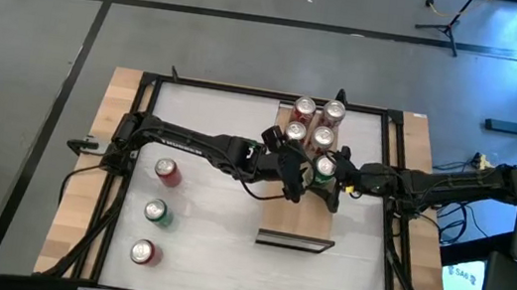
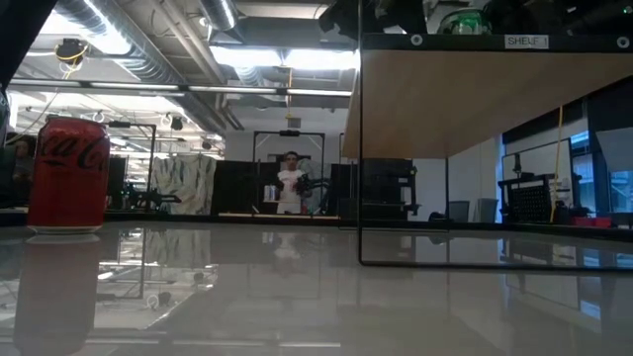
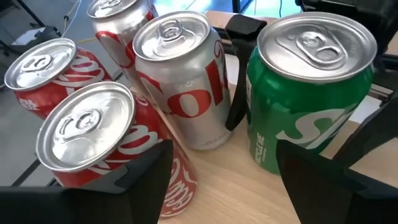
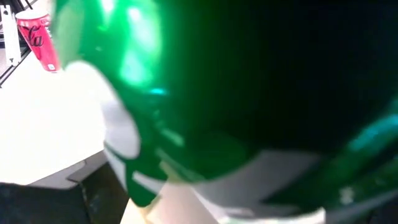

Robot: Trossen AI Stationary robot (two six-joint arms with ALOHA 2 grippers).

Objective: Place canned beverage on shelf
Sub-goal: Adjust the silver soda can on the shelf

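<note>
Wooden shelf [image 1: 297, 220]: both end effectors spread apart, flanking green can [image 1: 325, 167].

Green can [image 4: 249, 93] pressed up close, blurred, filling nearly everything. Red can [image 4: 38, 38] tilted at ten o'clock, well apart, on white table [image 4: 43, 130]. Light-wood shelf [image 4: 180, 208] edge beneath green can.

Grey concrete floor [image 1: 40, 56] surrounds the worktop [image 1: 219, 215], crossed by dark seam lines. A tripod stand [image 1: 446, 28] sits on the floor beyond the worktop's far right corner. Behind the worktop, level view: open ceiling with silver ducts [image 2: 129, 54] and bright strip lights [image 2: 282, 57]. A person [image 2: 290, 184] stands far behind the worktop, beside dark frames.
</note>
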